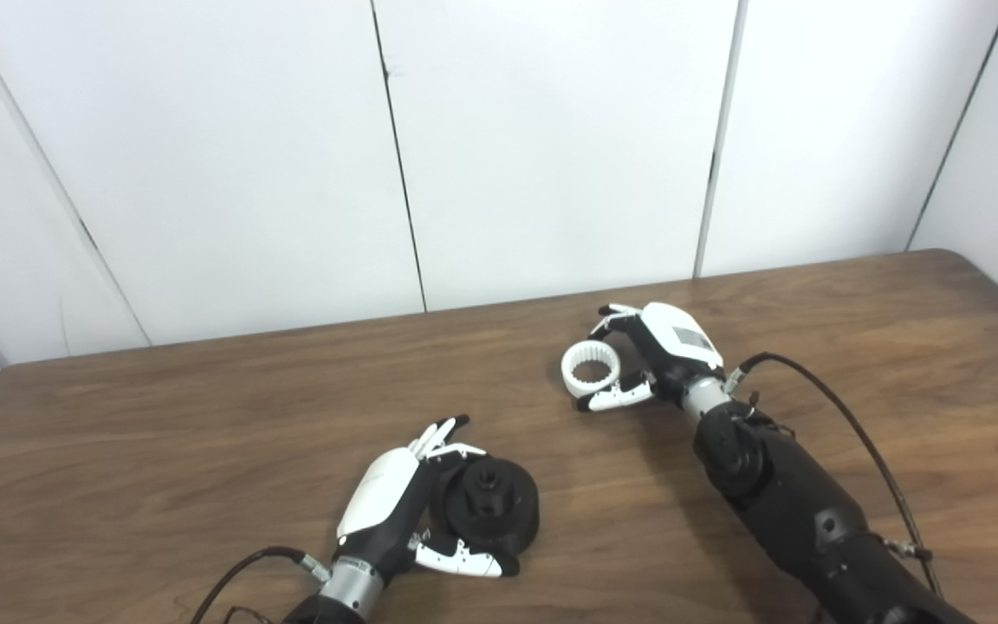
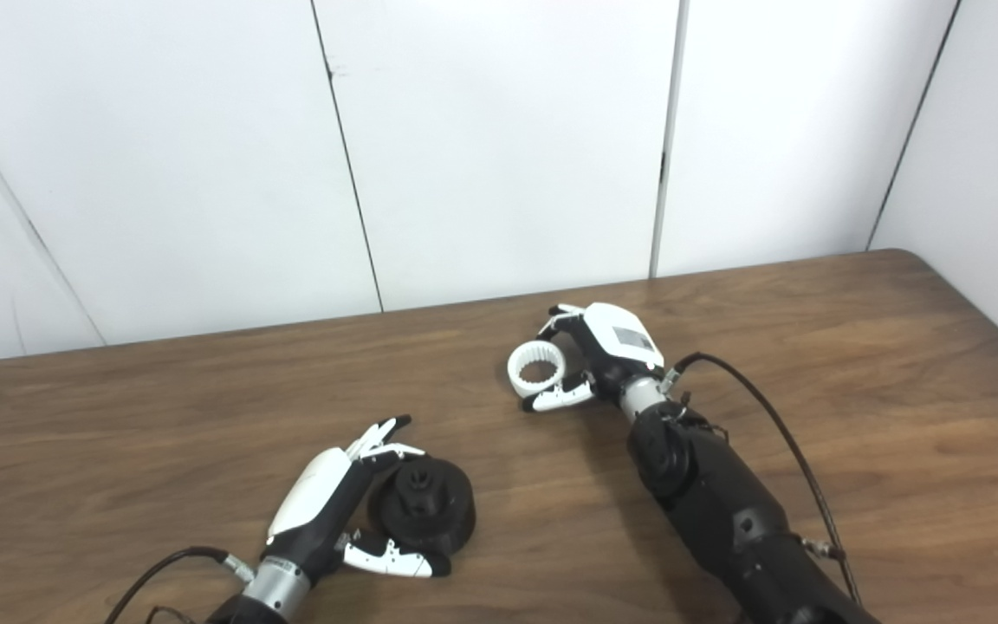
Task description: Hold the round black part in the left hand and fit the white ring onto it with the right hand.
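Observation:
The round black part [image 1: 492, 513] lies on the wooden table [image 1: 161, 451] at the front left, with a raised hub on top. My left hand [image 1: 395, 503] is open and cups it from the left: thumb [image 1: 464, 563] along its near side, fingers [image 1: 440, 433] stretched past its far side. The white toothed ring [image 1: 591, 371] lies on the table at mid-centre. My right hand [image 1: 651, 351] is open around it from the right, fingers [image 1: 612, 314] just beyond the ring and thumb [image 1: 616, 399] at its near edge. I cannot tell whether they press on it.
White wall panels [image 1: 551, 147] stand right behind the table's far edge. A black cable [image 1: 854, 433] loops beside my right forearm [image 1: 793, 511]. Bare tabletop lies between the two hands and at the right.

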